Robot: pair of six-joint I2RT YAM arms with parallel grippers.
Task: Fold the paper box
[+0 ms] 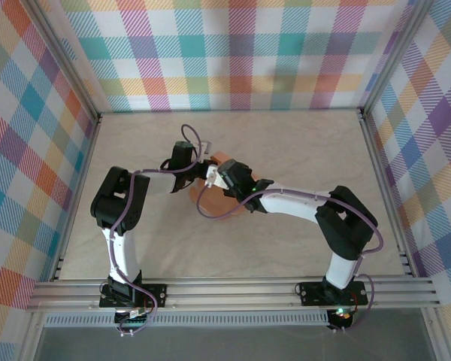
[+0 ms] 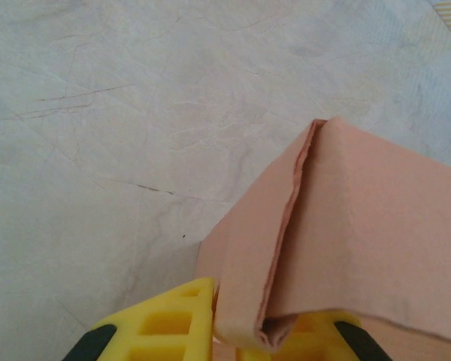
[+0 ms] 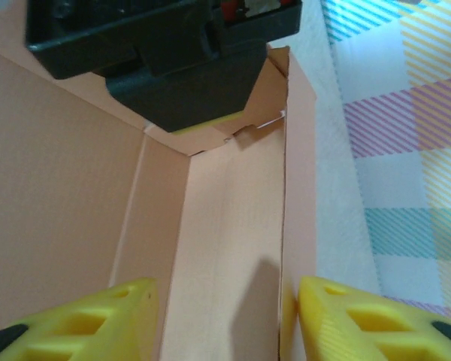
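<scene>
The paper box [image 1: 216, 204] is salmon-orange card, partly folded, lying mid-table under both wrists. My left gripper [image 2: 244, 331] is shut on a doubled-over wall of the paper box [image 2: 361, 226], and its yellow fingers [image 2: 165, 323] pinch the fold from both sides. In the top view the left gripper [image 1: 201, 170] reaches in from the left. My right gripper [image 3: 225, 320] is open over the inside of the paper box [image 3: 225, 226]. Its right finger [image 3: 361, 323] sits just outside an upright side wall and its left finger [image 3: 98, 323] stands well apart. The right gripper [image 1: 219, 177] comes from the right.
The beige table [image 1: 301, 150] has plaid walls on three sides and aluminium rails [image 1: 233, 289] along the near edge. The black body of the left gripper [image 3: 165, 60] hangs over the box's far end, close in front of my right fingers.
</scene>
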